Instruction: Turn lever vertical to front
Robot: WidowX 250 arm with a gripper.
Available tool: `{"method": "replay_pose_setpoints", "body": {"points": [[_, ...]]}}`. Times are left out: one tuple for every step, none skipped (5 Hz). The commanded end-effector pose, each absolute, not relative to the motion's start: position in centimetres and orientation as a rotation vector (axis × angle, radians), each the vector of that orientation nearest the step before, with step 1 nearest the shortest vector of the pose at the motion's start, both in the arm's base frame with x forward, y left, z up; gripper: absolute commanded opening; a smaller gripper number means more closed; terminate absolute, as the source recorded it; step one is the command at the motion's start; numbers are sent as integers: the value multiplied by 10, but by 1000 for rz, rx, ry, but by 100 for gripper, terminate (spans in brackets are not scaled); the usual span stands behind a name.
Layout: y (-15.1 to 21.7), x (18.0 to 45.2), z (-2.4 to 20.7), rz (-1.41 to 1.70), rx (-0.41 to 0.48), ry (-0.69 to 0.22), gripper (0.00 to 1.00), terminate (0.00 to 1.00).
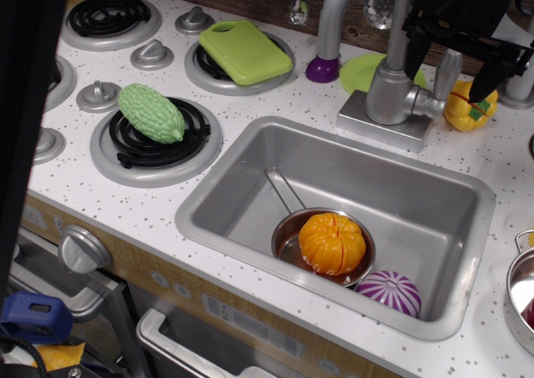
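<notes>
- I read the lever [447, 73] as a short matte silver-grey tapered bar, standing roughly upright at the far right of the scene, joined by a stubby side arm to the round faucet body [389, 90].
- I see the gripper [455, 57], black and angular, above and around the lever; one dark finger hangs to its left, the other to its right. The jaws stand apart, straddling the bar; I cannot tell whether either finger touches it.
- The faucet sits on a square grey base, with a tall curved silver spout [334, 7] rising far-left of the body.
- A yellow plastic pepper [464, 113] rests just behind and right of the lever.
- The rectangular grey sink [250, 173] holds a shiny metal pan [292, 236] with an orange ribbed pumpkin-shaped toy [332, 243] in it; a purple-and-white striped onion [390, 291] lies at the near right.
- A bumpy green gourd [151, 113] lies on the near black coil burner; a lime-green cutting board [244, 51] covers the far burner.
- The countertop [125, 203] is white and speckled.
</notes>
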State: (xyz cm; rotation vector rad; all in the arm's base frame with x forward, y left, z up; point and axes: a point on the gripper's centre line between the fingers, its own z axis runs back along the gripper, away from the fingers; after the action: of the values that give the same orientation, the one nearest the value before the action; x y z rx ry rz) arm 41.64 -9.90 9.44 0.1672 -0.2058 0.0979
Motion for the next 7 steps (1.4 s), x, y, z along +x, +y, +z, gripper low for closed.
{"method": "replay_pose_setpoints", "body": {"points": [[-99,416,94,98,167,-206,100,0],[-101,433,93,89,164,-280,100,0],[-103,441,94,88,194,-348,100,0],[-103,448,100,108,212,-417,100,0],[-99,457,106,104,212,-443,100,0],[-96,463,106,94,205,-460,100,0],[-95,464,106,94,211,-463,0,0]]}}
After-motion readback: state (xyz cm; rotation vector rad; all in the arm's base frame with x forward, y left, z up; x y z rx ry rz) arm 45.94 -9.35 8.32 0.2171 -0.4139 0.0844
